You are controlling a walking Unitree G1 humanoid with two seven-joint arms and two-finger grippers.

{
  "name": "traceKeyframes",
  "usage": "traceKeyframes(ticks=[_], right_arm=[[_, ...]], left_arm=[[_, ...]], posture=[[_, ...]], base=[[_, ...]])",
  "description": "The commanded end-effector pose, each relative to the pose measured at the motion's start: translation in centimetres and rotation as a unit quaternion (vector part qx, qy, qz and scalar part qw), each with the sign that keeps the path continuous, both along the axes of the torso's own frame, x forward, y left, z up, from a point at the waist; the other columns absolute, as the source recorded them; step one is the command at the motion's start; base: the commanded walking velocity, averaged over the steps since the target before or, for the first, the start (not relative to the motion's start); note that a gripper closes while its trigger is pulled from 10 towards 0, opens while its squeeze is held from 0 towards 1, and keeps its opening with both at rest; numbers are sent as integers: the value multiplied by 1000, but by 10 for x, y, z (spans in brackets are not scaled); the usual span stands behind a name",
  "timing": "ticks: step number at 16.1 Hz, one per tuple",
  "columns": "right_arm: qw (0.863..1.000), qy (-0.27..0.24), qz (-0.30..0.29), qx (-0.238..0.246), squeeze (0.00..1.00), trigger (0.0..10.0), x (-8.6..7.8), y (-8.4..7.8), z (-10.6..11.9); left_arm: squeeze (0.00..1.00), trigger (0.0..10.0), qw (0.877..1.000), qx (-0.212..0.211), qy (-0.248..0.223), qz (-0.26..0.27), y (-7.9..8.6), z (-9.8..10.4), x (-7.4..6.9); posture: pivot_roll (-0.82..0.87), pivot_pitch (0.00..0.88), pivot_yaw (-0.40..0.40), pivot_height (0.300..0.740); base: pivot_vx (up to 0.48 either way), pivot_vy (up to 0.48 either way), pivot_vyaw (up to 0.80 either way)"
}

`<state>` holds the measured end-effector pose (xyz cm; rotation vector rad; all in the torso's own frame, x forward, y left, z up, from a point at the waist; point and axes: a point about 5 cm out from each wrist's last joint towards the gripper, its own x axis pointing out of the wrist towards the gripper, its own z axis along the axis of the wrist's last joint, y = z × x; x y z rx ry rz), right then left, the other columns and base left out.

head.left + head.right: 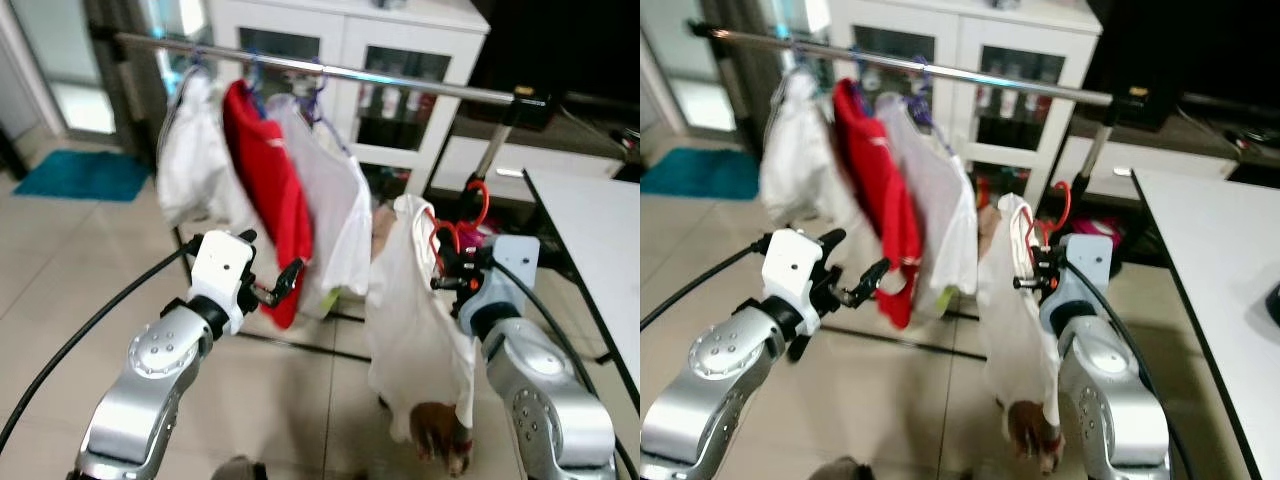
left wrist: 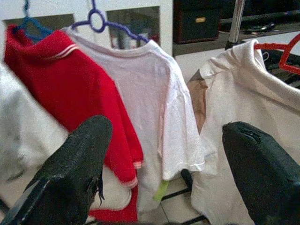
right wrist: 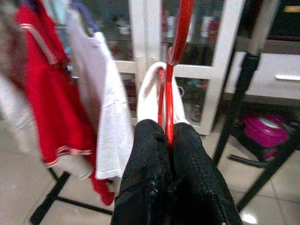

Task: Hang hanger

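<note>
Currently:
right gripper (image 1: 440,271): clamped on red hanger (image 3: 169,70), centre right.
left gripper (image 2: 164,173): wide apart, empty.
white shirt (image 1: 410,330): light, floppy, likely swings.
hold: stiff neck below hook suits best.

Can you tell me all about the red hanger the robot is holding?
The red hanger looks like thin plastic with a curved hook on top. A white shirt hangs from it, drooping toward the floor. The right gripper pinches its neck between both black fingers. It is held upright, below the metal rail, not yet hooked on.
</note>
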<state>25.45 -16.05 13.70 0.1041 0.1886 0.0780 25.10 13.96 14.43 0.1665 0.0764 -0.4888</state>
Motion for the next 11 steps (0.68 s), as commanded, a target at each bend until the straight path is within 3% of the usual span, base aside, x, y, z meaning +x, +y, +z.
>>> traceKeyframes(ticks=[1, 5, 8, 9, 10, 11], right_arm=[[1000, 1, -2, -2, 0, 10000, -2, -2, 0], [1000, 1, 6, 6, 0, 10000, -2, -1, 0], [997, -13, 60, 39, 0, 10000, 1, 14, 9], [996, -22, 75, 42, 0, 8784, 3, 17, 13], [992, -36, 106, 51, 0, 0, 6, 24, 19], [988, -46, 139, 55, 0, 0, 6, 29, 24]], left_arm=[[0, 10000, 1000, -3, 1, -6, -2, 1, -2], [0, 10000, 1000, -2, 2, -4, -1, 1, -1], [0, 10000, 1000, 6, -12, 2, 0, 6, 5], [0, 10000, 1000, 8, -22, -1, -1, 10, 8], [0, 10000, 999, 7, -31, -7, -2, 15, 13], [0, 10000, 999, 3, -38, -15, -4, 18, 17]], posture=[[-48, 39, -44, 740], [-48, 40, -43, 740], [-46, 36, -42, 740], [-46, 36, -42, 740], [-45, 28, -46, 740], [-45, 27, -51, 740]], base=[[-262, 0, 0], [-194, 0, 0], [0, 0, 0], [0, 0, 0], [0, 0, 0], [0, 0, 0]])
